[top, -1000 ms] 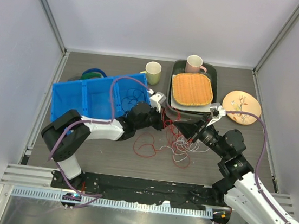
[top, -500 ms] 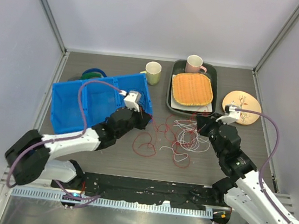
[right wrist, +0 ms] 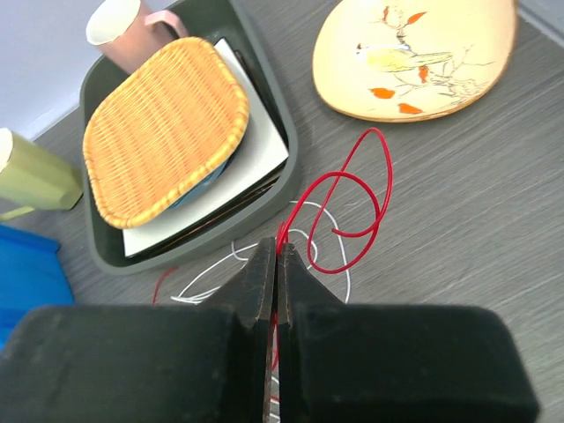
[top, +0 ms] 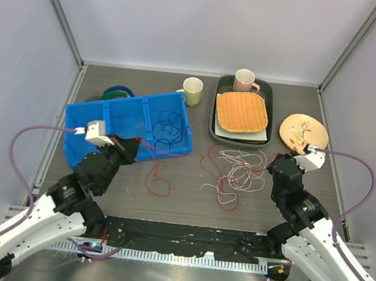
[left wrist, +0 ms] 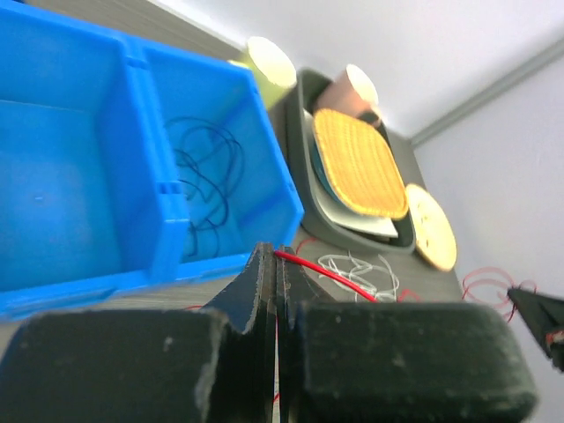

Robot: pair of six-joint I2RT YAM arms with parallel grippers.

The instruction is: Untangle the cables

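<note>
One blue bin (top: 125,124) and a dark tray (top: 217,106) border the cables (top: 242,174).

Two arms were counted, the left arm (top: 42,212) and the right arm (top: 323,243). Each carried one gripper: the left gripper (left wrist: 271,257) and the right gripper (right wrist: 275,254).

One blue bin (top: 75,123) was recorded, divided into three compartments.

Cups numbered two: one pale green cup (top: 192,89) and one pink mug (top: 244,80).

Single items:
- one dark tray (top: 217,113)
- one woven wicker plate (top: 242,112)
- one painted plate (top: 303,133)
- one green-and-blue coiled band (top: 115,92)

The cables came in three colours: red cable (top: 158,179) in two separate patches, white cable (top: 244,173) in several strands, and dark blue cable (top: 168,126) in several loops. The number of pieces in each colour could not be fixed.
</note>
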